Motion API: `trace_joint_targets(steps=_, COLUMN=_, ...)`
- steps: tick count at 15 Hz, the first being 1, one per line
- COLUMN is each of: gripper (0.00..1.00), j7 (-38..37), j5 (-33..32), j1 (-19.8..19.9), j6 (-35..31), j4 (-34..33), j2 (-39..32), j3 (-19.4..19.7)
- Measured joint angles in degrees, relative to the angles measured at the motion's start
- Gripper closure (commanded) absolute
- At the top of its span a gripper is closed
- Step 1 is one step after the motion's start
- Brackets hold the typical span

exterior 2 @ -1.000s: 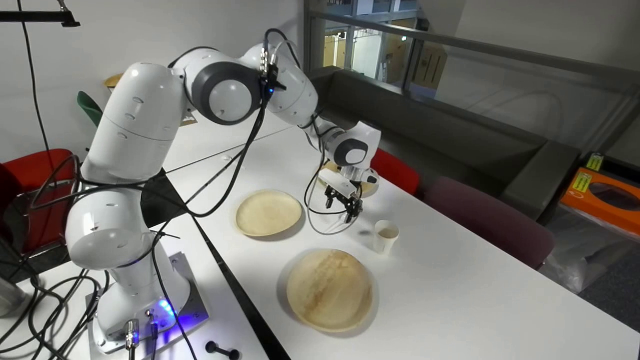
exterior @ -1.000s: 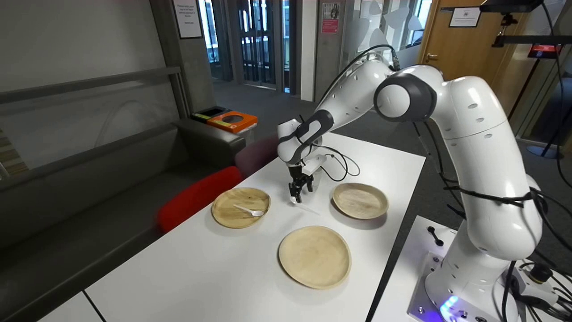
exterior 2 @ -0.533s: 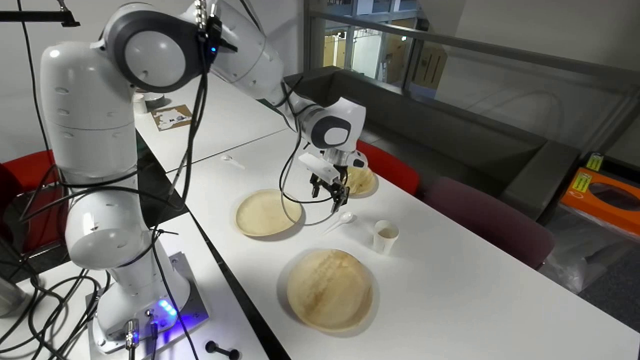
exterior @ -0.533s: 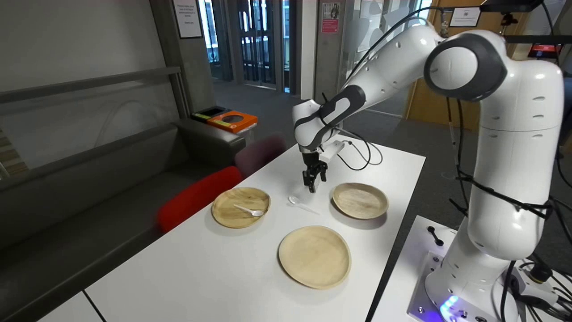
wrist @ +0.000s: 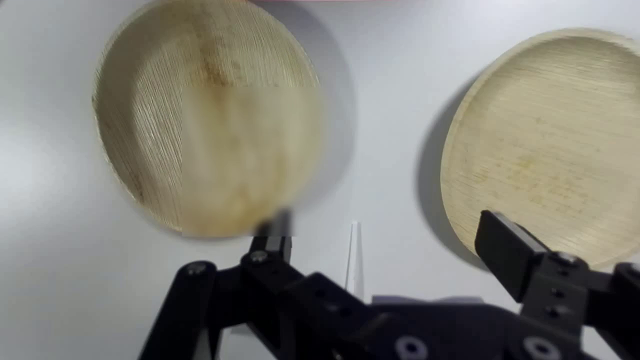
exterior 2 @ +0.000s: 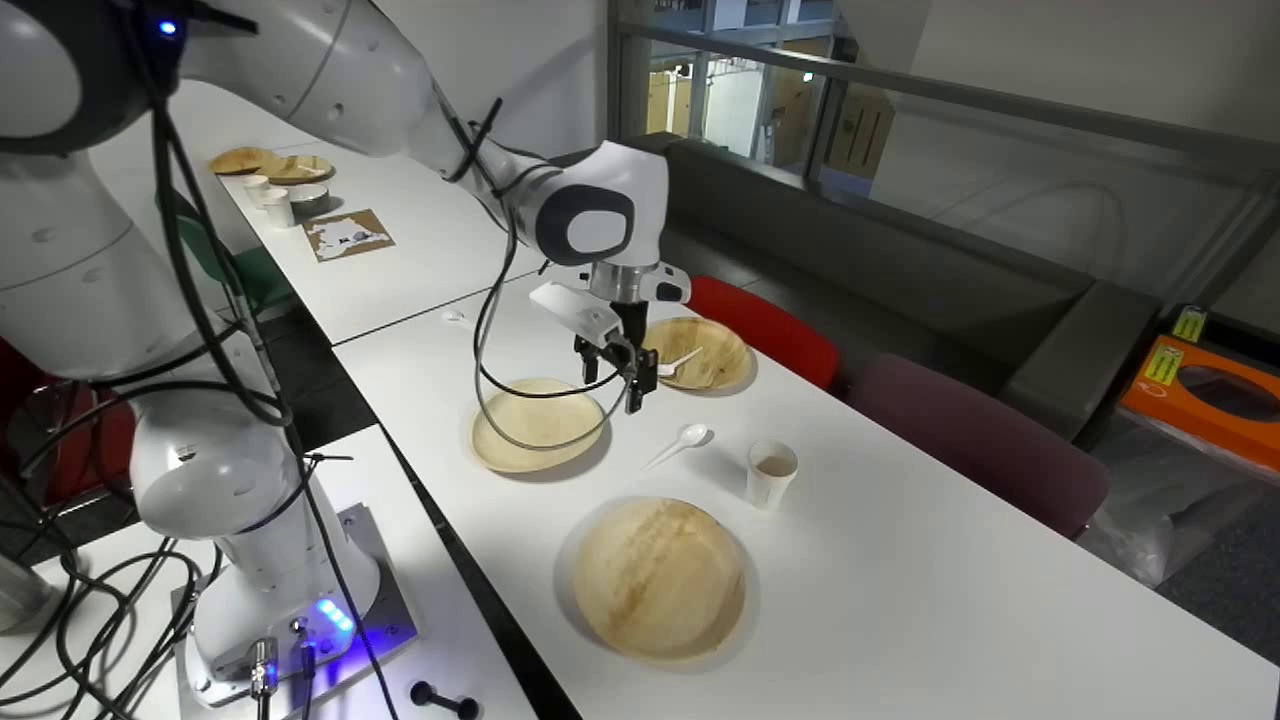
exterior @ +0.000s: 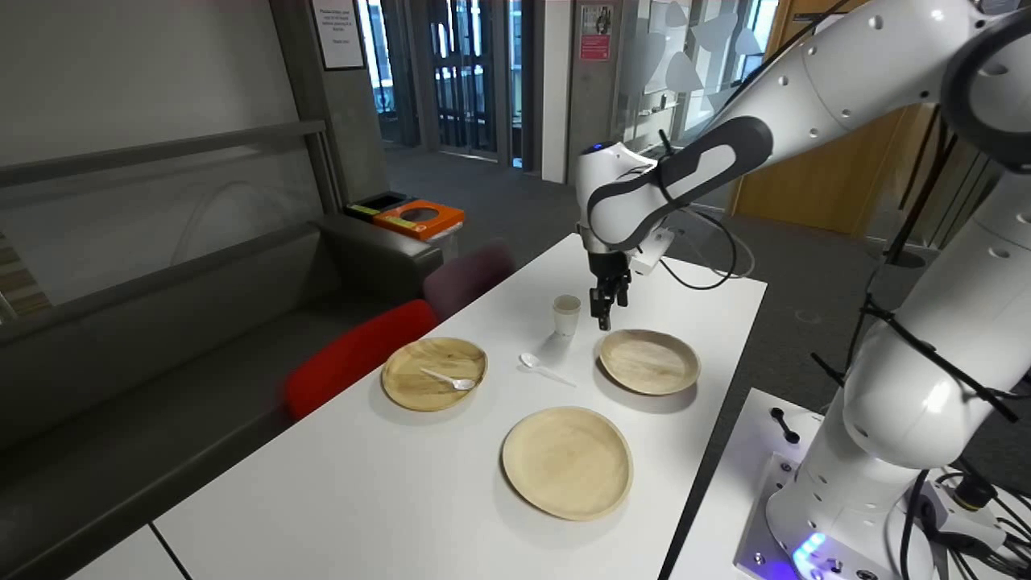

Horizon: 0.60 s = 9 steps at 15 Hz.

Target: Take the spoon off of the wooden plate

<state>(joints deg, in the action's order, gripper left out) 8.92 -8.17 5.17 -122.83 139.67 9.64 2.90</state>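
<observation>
A pale whitish spoon (exterior: pixel 548 371) lies on the white table beside the wooden plate (exterior: pixel 650 362), off it; the spoon (exterior 2: pixel 688 438) also shows in an exterior view. In the wrist view the spoon's handle (wrist: pixel 355 260) shows; its bowl is hidden under the gripper. The wooden plate, with raised rim and pale tan inside, also shows in an exterior view (exterior 2: pixel 660 585) and at the left of the wrist view (wrist: pixel 150 115); nothing lies on it. My gripper (exterior: pixel 613 311) is open and empty, raised above the table; it shows in an exterior view (exterior 2: pixel 613 388) and the wrist view (wrist: pixel 384 225).
A yellowish wooden dish (exterior: pixel 415 366) holds another white spoon (exterior: pixel 451 380). A flat pale wooden plate (exterior: pixel 568 463) stands nearer the robot base. A white cup (exterior: pixel 567 314) stands near the spoon. A further faint spoon (exterior 2: pixel 466 322) lies farther along the table.
My gripper has risen and moved away from beside the spoon's bowl, back toward the robot. The cup and spoon now show uncovered. The spoon stays in place after the gripper leaves it.
</observation>
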Motion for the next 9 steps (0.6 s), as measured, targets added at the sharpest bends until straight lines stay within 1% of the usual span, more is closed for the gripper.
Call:
trace_joint_targets(steps=2, gripper=0.00, j7=0.00, j5=-0.39, j1=0.01, j6=0.01, j4=3.27, j2=4.48, j3=0.29)
trace_joint_targets(steps=9, gripper=0.00, j7=-0.03, j5=-0.37, j1=-0.04, j6=-0.03, j4=2.76, j2=2.55, j3=0.29)
